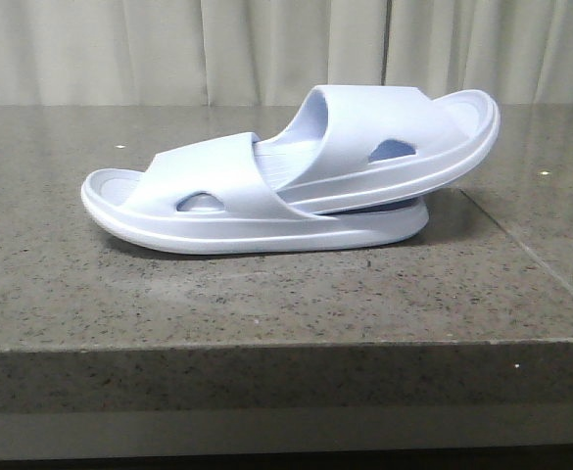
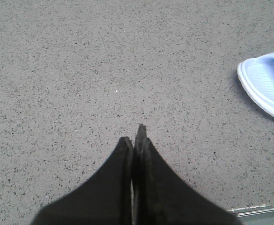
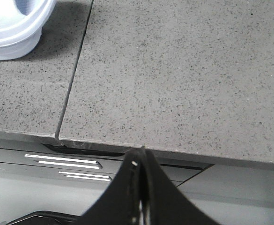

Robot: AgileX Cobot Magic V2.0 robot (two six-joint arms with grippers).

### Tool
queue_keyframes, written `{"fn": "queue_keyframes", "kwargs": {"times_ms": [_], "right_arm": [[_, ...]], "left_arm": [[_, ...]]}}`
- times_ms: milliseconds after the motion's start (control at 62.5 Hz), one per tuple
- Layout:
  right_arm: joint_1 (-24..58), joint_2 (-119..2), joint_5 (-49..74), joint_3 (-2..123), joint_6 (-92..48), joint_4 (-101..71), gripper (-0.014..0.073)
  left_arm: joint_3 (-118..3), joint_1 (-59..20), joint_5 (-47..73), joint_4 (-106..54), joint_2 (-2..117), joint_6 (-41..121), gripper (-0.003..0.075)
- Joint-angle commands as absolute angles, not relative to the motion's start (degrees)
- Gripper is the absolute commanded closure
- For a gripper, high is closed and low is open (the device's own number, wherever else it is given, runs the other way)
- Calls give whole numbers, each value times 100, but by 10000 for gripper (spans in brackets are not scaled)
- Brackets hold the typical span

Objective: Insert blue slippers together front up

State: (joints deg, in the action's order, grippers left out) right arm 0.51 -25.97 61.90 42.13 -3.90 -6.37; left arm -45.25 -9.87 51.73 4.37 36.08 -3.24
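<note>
Looked basically done to me: the slippers [image 1: 286, 186] sat nested on the counter [image 1: 266, 304], upper one pushed under the lower one's strap. Left tool [image 2: 136, 136] and right tool [image 3: 141, 154] were both closed, empty, well clear of the slippers.

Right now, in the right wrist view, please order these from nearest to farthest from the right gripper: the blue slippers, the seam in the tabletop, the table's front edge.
1. Table's front edge: just at the tips of the shut right gripper.
2. Seam in the tabletop: further in, toward the robot's left.
3. Blue slippers: farthest, beyond the seam.
</note>
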Motion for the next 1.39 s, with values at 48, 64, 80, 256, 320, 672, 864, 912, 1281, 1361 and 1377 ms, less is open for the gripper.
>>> {"fn": "queue_keyframes", "kwargs": {"times_ms": [48, 64, 80, 256, 320, 672, 864, 912, 1281, 1361, 1377], "right_arm": [[59, -2626, 5811, 4349, -403, -645, 662], [59, -2626, 5811, 4349, -403, -645, 662], [59, -2626, 5811, 4349, -403, -645, 662], [59, -2626, 5811, 4349, -403, -645, 662], [59, -2626, 5811, 4349, -403, -645, 662], [59, -2626, 5829, 4349, -403, -644, 662], [59, -2626, 5829, 4349, -403, -644, 662], [59, -2626, 5829, 4349, -403, -644, 662], [59, -2626, 5829, 4349, -403, -644, 662], [59, -2626, 5829, 4349, -403, -644, 662], [59, -2626, 5829, 4349, -403, -644, 662]], "left_arm": [[-4677, -1022, 4799, 411, 3622, -399, 741], [-4677, -1022, 4799, 411, 3622, -399, 741], [-4677, -1022, 4799, 411, 3622, -399, 741], [-4677, -1022, 4799, 411, 3622, -399, 741], [-4677, -1022, 4799, 411, 3622, -399, 741], [-3552, -172, 3295, -96, 2289, -360, 741], [-2507, 119, 2215, -394, 1407, -360, 741], [-2279, 119, 2068, -405, 1307, -360, 741], [-827, 119, 602, -401, 499, -317, 741], [-471, 119, 214, -203, 174, -317, 741], [-415, 119, 142, -175, 133, -317, 741]]}}
